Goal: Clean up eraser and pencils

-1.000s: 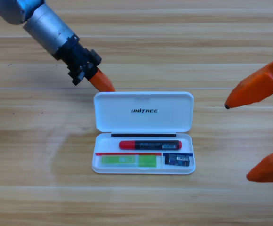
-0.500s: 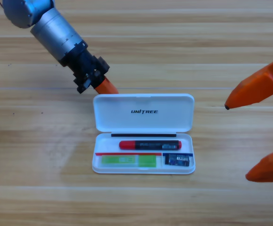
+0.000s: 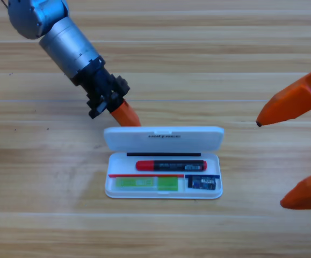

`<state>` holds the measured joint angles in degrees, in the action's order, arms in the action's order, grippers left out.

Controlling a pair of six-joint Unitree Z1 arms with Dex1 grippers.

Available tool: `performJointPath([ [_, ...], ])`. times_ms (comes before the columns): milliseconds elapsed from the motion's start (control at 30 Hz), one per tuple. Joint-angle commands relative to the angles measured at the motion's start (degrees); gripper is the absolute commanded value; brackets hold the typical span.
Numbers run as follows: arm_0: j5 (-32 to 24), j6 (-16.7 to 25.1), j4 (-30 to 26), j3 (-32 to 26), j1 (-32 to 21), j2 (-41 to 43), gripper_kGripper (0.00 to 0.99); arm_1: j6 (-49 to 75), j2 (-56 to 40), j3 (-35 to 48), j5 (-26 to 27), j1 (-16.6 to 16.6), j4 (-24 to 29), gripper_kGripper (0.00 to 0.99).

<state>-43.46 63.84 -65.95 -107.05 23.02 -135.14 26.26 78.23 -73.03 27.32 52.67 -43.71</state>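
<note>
the white case sits in the middle of the wooden table, and everything that needed tidying looks to be inside it already; the red marker with the black barrel lies along the tray's upper compartment, just under the hinge line; the light-green highlighter lies in the lower compartment toward the case's left end; the eraser sits in that same lower row at the case's right end, just beside the green one; so the sorting part seems finished, and what is left, as i judge it, is only shutting the case; the lid is tilted up on its hinge, standing partway over the tray (neither flat on the table behind nor down on the tray); the left gripper is right behind the lid's back-left corner, its orange tip at or against the lid's edge, though i cannot tell whether its jaws are parted or closed, since only one orange wedge shows; the right gripper waits well off to the case's right, at the edge, jaws spread wide and holding nothing; pushing the lid forward and down until it seats looks like the one remaining step.
</note>
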Motion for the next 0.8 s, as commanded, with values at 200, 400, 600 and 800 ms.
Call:
performJointPath([
  [200,-0.3,1.7,-0.2,4.1,2.3,0.1,0.0,-0.7,-0.7,1.9,1.1,-1.6,1.6,0.93],
  [400,-0.3,2.1,0.4,6.3,3.5,0.8,0.0,-0.7,-0.3,1.9,1.5,-1.6,1.6,0.93],
  [600,0.1,2.1,1.9,8.7,5.8,2.7,0.0,-0.7,0.1,1.9,1.6,-1.5,1.6,0.93],
  [800,1.6,1.0,4.4,10.6,7.1,3.7,0.0,-0.7,0.2,1.8,1.7,-1.5,1.6,0.93],
])
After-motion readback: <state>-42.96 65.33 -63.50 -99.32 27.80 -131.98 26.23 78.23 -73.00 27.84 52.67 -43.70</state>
